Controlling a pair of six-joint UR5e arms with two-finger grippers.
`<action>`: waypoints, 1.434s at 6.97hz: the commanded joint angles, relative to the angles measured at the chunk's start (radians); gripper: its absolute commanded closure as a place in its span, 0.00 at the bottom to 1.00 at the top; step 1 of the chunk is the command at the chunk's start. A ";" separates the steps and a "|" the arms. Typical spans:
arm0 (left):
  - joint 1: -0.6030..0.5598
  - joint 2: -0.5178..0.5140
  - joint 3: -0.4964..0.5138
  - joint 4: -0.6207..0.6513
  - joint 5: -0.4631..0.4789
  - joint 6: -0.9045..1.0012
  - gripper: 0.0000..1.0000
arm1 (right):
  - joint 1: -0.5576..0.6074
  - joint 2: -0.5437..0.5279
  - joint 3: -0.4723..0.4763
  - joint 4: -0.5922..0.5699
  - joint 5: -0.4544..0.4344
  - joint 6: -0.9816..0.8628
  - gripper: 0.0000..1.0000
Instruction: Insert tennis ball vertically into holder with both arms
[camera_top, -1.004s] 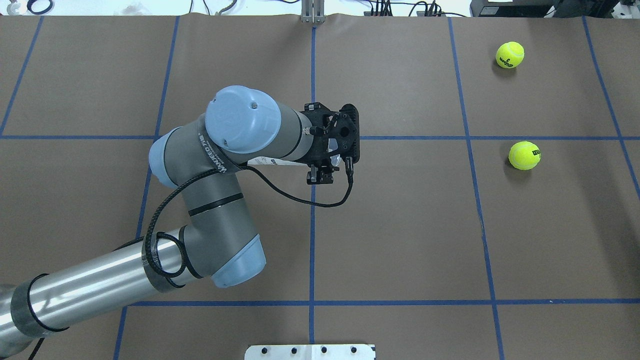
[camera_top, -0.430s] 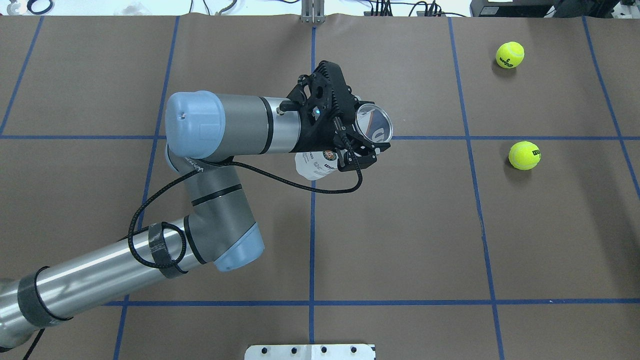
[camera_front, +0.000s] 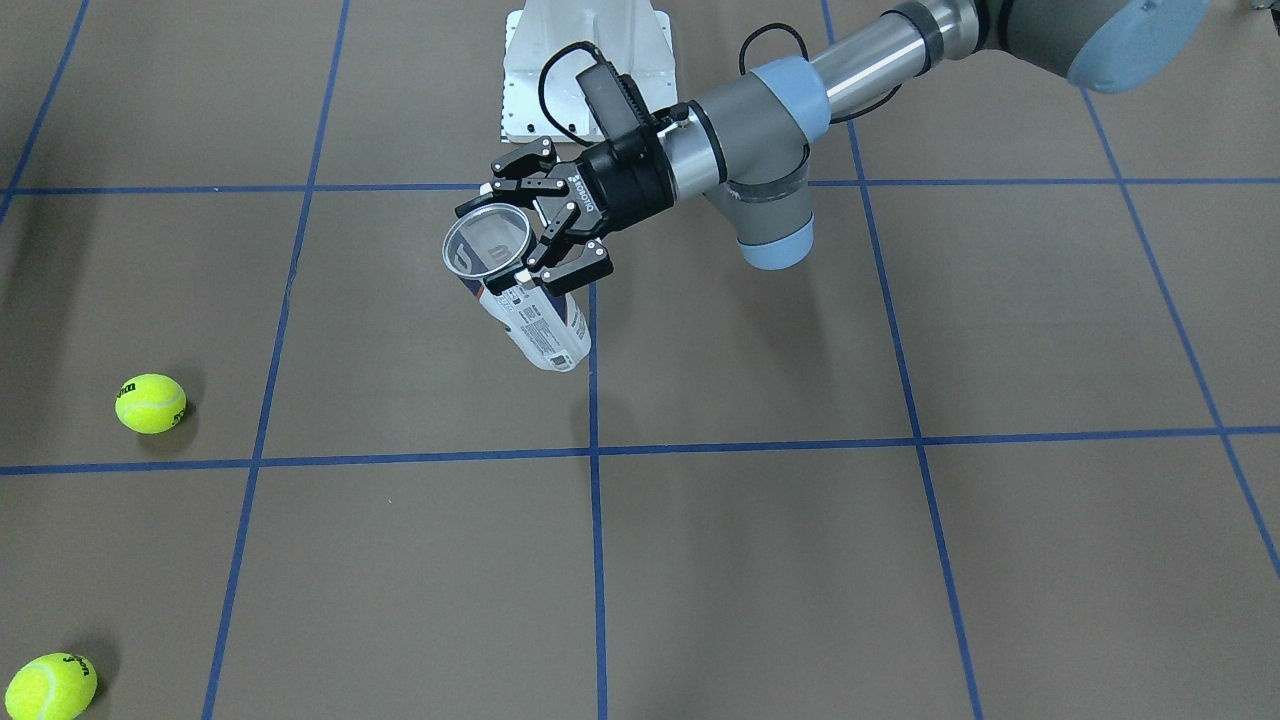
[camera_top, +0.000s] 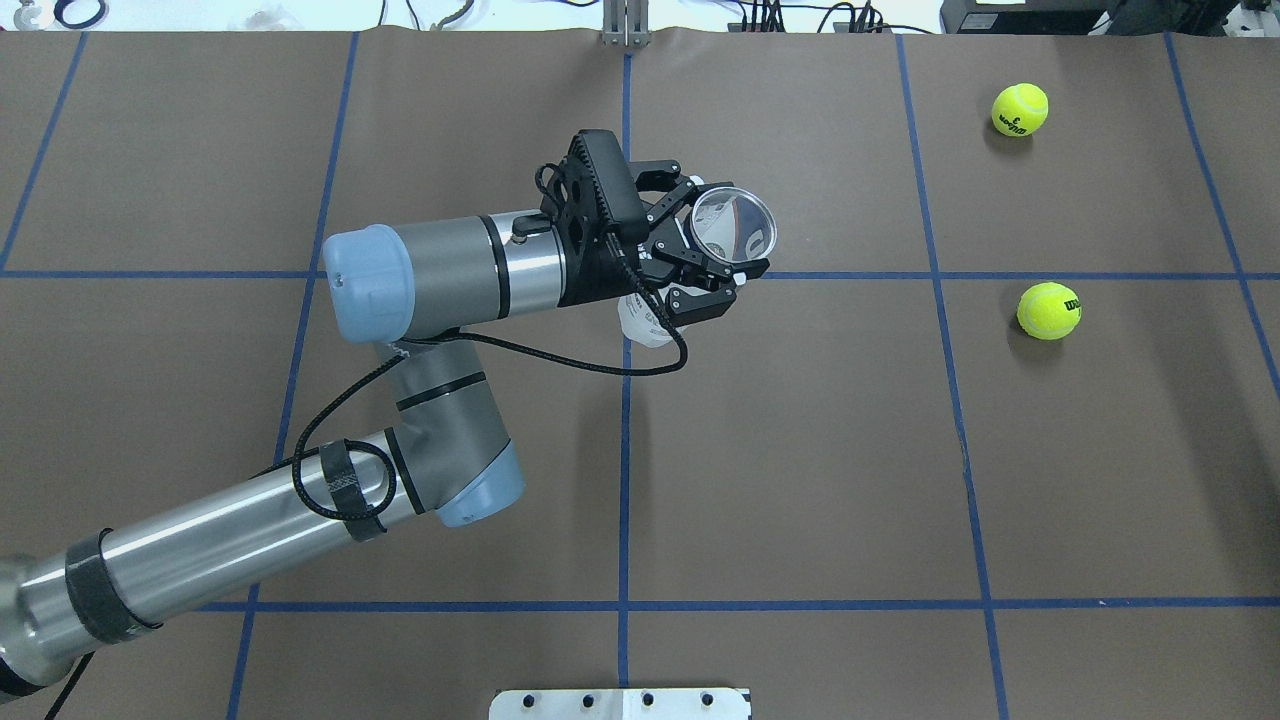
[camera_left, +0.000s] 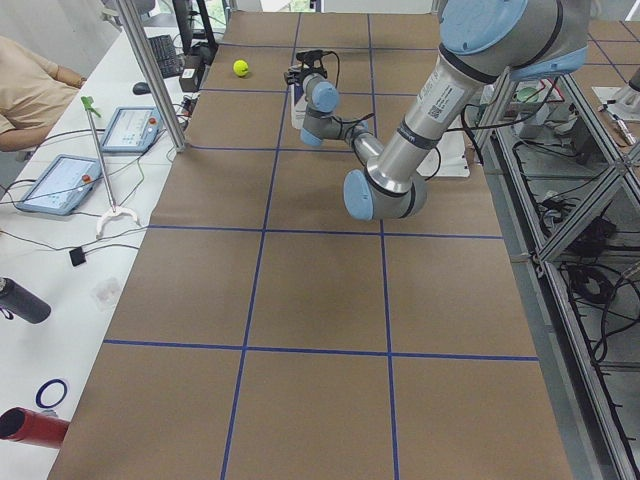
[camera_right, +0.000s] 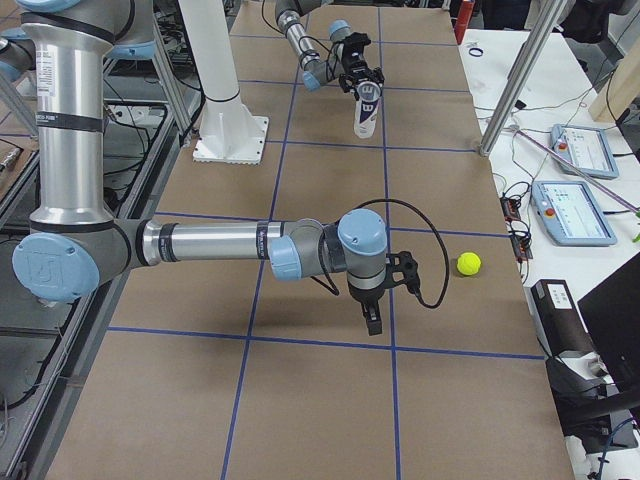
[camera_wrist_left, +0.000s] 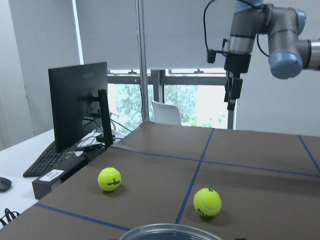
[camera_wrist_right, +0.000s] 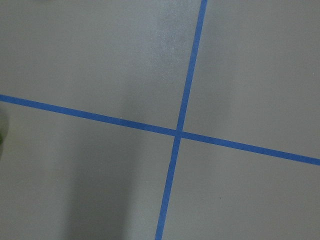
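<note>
My left gripper (camera_top: 715, 262) is shut on the holder (camera_front: 532, 325), a clear tube with a white and navy label, held above the table's middle. The tube stands steeply tilted, its open silvery mouth (camera_top: 733, 222) facing up; its rim (camera_wrist_left: 172, 232) shows at the bottom of the left wrist view. Two yellow tennis balls (camera_top: 1020, 109) (camera_top: 1048, 311) lie on the mat to the right, apart from both grippers. My right gripper (camera_right: 372, 318) hangs pointing down over the mat, short of the nearer ball (camera_right: 468, 263). It is open.
The white pedestal base (camera_front: 585, 70) stands at the robot's side of the table. Blue tape lines cross the brown mat (camera_wrist_right: 177, 132). A monitor (camera_wrist_left: 77, 102) and keyboard sit beyond the table's end. A desk with tablets (camera_left: 60, 185) and a person (camera_left: 30, 90) flank the far side.
My left wrist has turned and swung up, tipping the holder from lying hidden under the gripper to steeply tilted with its open mouth up. The balls have not moved.
</note>
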 joint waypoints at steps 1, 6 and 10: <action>-0.001 -0.001 0.065 -0.159 0.070 -0.046 0.21 | 0.000 0.000 0.003 0.000 0.001 0.000 0.00; 0.019 0.000 0.282 -0.353 0.186 -0.250 0.21 | 0.000 0.000 0.008 0.000 0.001 0.002 0.00; 0.021 -0.001 0.327 -0.413 0.189 -0.217 0.21 | 0.000 0.008 0.005 0.000 0.003 0.002 0.00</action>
